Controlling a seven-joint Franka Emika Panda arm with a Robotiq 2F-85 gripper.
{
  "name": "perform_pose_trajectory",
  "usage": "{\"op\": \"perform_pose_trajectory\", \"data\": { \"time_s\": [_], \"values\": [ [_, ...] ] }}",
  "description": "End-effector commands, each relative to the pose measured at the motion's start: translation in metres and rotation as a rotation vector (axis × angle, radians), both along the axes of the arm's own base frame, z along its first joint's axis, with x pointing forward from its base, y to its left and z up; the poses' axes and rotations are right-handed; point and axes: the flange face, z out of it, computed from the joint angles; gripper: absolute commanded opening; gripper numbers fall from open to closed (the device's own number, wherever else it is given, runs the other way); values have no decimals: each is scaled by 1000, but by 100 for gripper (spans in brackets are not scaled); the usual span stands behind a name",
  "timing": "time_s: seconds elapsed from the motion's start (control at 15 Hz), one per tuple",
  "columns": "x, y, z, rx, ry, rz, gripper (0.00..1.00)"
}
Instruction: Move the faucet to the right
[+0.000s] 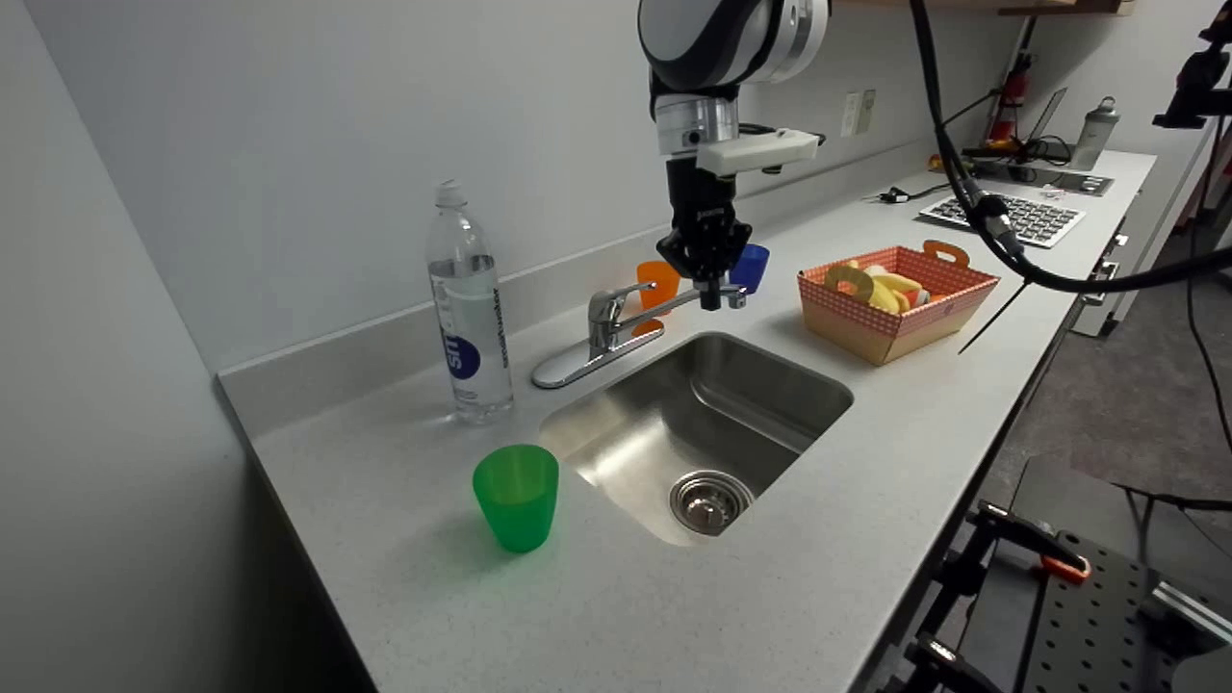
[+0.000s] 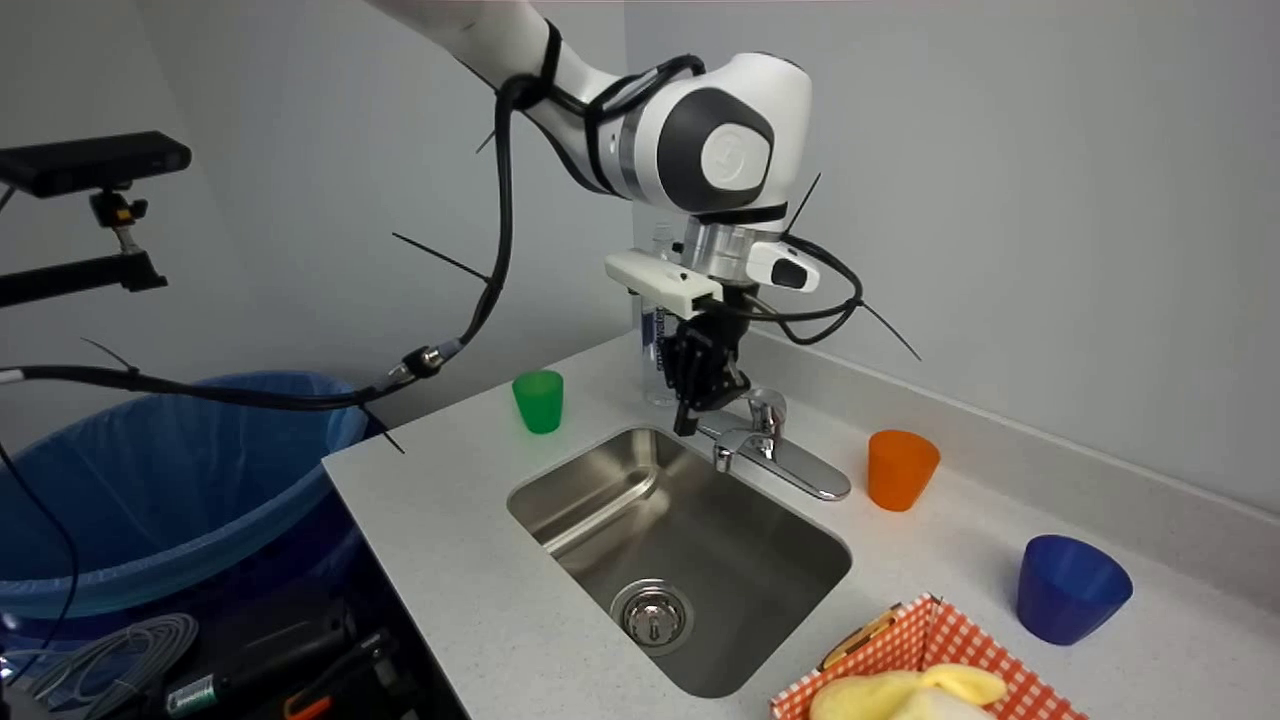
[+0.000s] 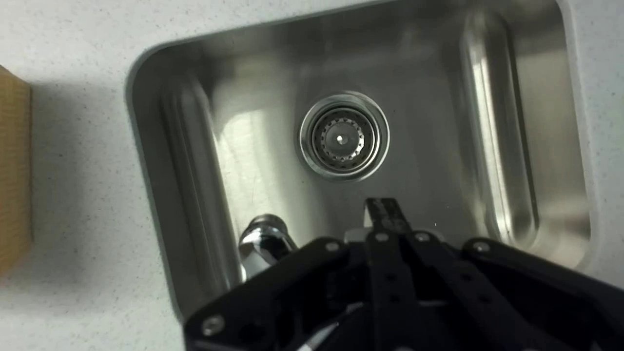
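The chrome faucet stands behind the sink with its long low spout and short lever; it also shows in an exterior view. In the wrist view only the end of the faucet's spout shows clearly, left of the fingers; the rest is hidden behind the gripper. My gripper points down beside the spout, near its outer end, and also shows in an exterior view. In the wrist view the gripper's fingers are together with nothing between them. I cannot tell whether they touch the spout.
The steel sink lies below. A clear water bottle and a green cup stand at one side. An orange cup, a blue cup and a checked basket holding toy food stand at the other.
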Motion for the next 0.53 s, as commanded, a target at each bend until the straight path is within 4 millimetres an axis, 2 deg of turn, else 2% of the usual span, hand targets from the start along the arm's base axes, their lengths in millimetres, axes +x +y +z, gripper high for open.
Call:
{"op": "perform_pose_trajectory", "data": {
  "time_s": [0.0, 0.47],
  "values": [
    [-8, -11, -9, 24, 57, 119, 0],
    [-1, -33, -4, -84, 56, 178, 0]
  ]
}}
